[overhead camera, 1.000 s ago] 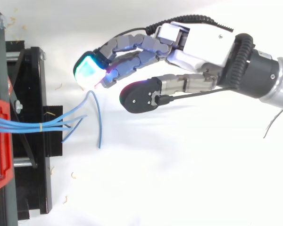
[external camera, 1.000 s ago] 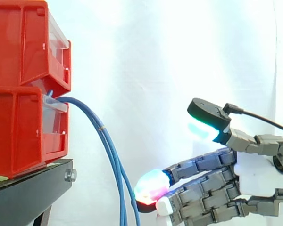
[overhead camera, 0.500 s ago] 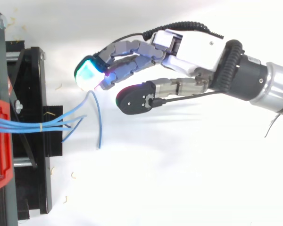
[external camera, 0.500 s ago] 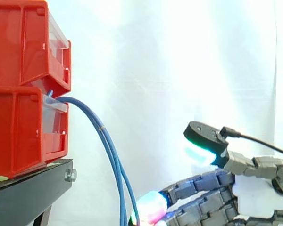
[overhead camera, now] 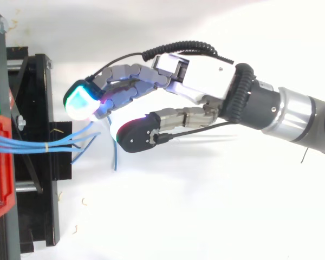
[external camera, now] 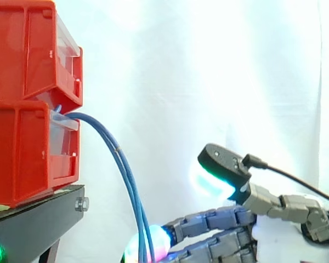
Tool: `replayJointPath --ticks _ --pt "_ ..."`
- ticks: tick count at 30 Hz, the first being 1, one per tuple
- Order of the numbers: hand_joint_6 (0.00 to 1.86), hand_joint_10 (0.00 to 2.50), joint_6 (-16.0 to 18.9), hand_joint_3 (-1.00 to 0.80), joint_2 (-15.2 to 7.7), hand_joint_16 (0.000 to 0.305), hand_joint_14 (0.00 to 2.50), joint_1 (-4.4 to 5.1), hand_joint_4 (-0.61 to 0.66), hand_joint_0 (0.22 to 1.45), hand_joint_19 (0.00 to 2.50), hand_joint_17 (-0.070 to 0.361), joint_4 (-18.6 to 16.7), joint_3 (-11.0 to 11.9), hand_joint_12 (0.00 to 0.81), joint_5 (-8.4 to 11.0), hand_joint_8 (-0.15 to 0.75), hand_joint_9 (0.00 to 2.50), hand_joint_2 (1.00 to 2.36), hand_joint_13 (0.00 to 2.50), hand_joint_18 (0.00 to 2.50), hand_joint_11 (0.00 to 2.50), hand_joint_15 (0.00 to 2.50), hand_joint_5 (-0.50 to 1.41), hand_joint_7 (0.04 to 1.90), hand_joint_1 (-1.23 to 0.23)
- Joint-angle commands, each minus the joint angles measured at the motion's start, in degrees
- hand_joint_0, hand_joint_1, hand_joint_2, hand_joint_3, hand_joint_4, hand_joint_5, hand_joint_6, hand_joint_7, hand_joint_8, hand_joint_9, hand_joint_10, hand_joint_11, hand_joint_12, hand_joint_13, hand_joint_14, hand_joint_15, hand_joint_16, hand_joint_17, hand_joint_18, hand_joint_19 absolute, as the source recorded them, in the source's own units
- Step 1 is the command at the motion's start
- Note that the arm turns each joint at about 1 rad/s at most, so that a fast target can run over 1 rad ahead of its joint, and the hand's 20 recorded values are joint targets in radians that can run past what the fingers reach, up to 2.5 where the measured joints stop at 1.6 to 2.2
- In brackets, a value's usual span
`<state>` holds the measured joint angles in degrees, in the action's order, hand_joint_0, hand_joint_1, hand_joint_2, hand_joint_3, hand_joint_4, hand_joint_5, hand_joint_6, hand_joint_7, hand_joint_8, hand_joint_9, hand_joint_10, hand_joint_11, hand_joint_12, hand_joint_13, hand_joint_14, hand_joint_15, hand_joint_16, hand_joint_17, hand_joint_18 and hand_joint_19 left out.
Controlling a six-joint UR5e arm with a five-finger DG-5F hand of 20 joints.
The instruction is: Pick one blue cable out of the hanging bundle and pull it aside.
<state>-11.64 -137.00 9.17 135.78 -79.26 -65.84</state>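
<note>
Several blue cables point(external camera: 124, 167) come out between the stacked red bins point(external camera: 22, 60) and hang down in a curve. From above, the bundle point(overhead camera: 38, 143) fans out to the right over the black stand point(overhead camera: 39, 103), and one loose end point(overhead camera: 115, 158) points down. My hand point(overhead camera: 200, 81) reaches in from the right with relaxed, nearly straight fingers. Its glowing fingertips point(overhead camera: 82, 102) are at the far side of the cables and the thumb pad point(overhead camera: 134, 135) is at the near side. In the side view the fingertips point(external camera: 153, 245) meet the hanging cables low down. The hand is open and nothing is pinched.
The red bins point(overhead camera: 0, 162) and the stand's front edge point(external camera: 49, 211) lie just left of the cables. A white curtain hangs behind. White floor stretches to the right and below the hand in the top view.
My hand has moved left and lower, from clear of the bundle to where its fingertips reach the cables. The thumb came along over the loose cable end. The cables hang as before, except that one's lower end has shifted a little left.
</note>
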Motion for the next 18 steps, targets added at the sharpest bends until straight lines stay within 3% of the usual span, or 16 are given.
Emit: replayJointPath --ticks 1,4,10,18 --pt "0.5 0.0 1.26 -0.49 -2.39 0.053 0.01 0.06 0.33 0.48 0.32 0.118 -0.78 1.21 0.354 -0.16 0.314 0.71 1.0 0.6 0.43 0.18 0.3 -0.18 0.73 -0.5" --pt "0.5 0.0 2.85 -0.49 -3.09 0.053 0.01 0.06 0.34 0.48 0.33 0.119 -2.01 1.48 0.354 -0.34 0.314 0.71 1.0 0.6 0.44 0.17 0.3 -0.18 0.74 -0.5" --pt "0.5 0.01 2.76 -0.49 -3.01 0.053 0.01 0.06 0.37 0.48 0.34 0.12 -1.92 2.27 0.358 -1.04 0.315 0.71 1.0 0.61 0.44 0.17 0.3 -0.16 0.77 -0.5" --pt "0.5 0.0 2.23 -0.49 -3.01 0.053 0.01 0.06 0.39 0.48 0.34 0.12 0.19 4.55 0.356 -3.33 0.32 0.73 1.0 0.61 0.46 0.18 0.31 -0.14 0.81 -0.5"
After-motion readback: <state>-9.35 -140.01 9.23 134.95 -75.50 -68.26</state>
